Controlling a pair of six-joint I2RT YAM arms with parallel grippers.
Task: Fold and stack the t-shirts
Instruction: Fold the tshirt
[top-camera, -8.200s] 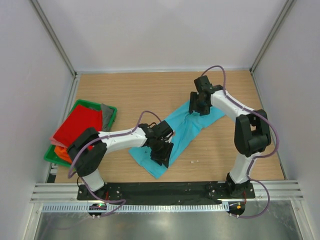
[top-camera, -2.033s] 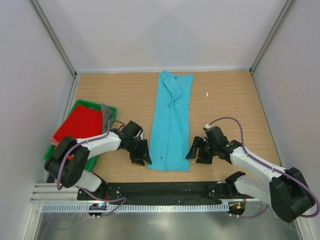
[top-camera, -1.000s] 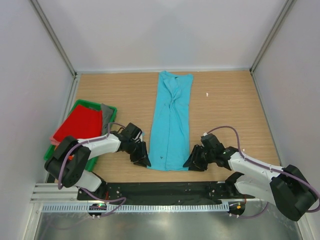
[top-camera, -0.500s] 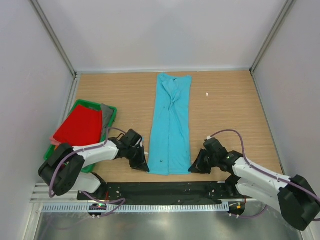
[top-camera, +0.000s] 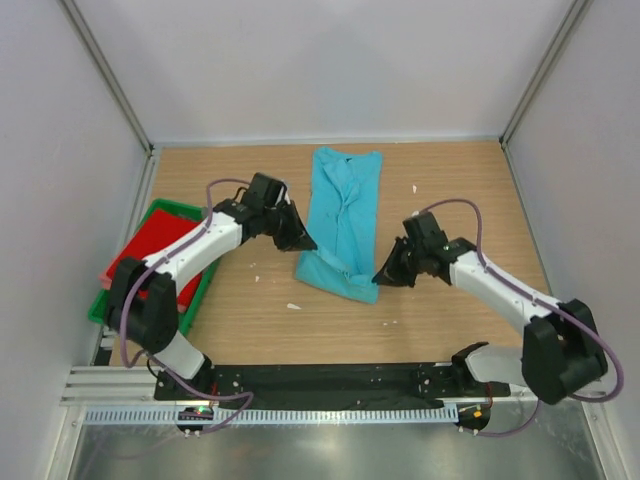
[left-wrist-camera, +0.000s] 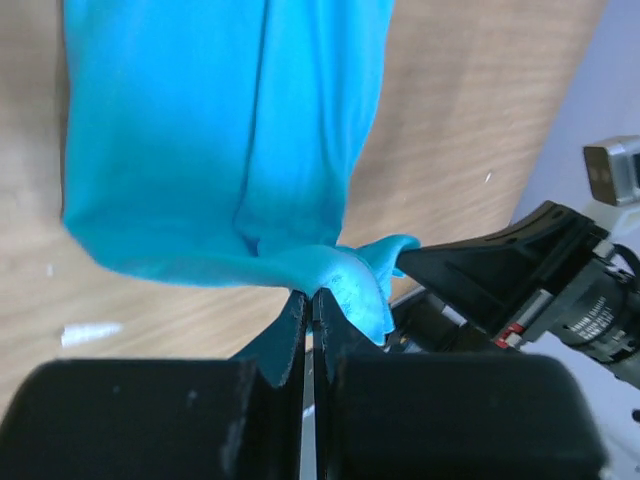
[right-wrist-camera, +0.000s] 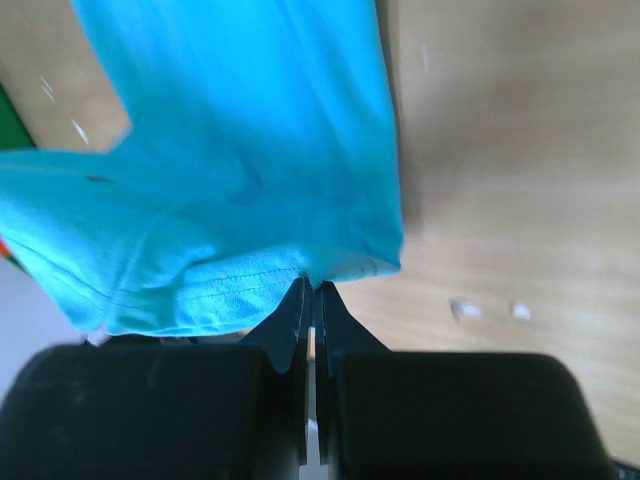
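Observation:
The turquoise-blue t-shirt (top-camera: 345, 200) lies lengthwise mid-table, its far end flat near the back wall. Its near end is raised and sags in a fold (top-camera: 340, 280) between the two grippers. My left gripper (top-camera: 301, 241) is shut on the left hem corner, seen up close as blue cloth (left-wrist-camera: 220, 130) pinched at the tips (left-wrist-camera: 310, 296). My right gripper (top-camera: 386, 276) is shut on the right hem corner, where the stitched hem (right-wrist-camera: 240, 290) hangs from the tips (right-wrist-camera: 312, 287). A red t-shirt (top-camera: 145, 255) lies in the tray at the left, partly under the left arm.
The green plastic tray (top-camera: 178, 208) stands by the left wall. Small white scraps (top-camera: 293, 306) lie on the wooden table near the front, and another scrap (top-camera: 414, 188) lies right of the shirt. Metal posts and white walls close in the table's sides.
Both grippers closed on the shirt's near hem corners by the front edge. They then lifted the hem and carried it toward the back, doubling the shirt's near part over.

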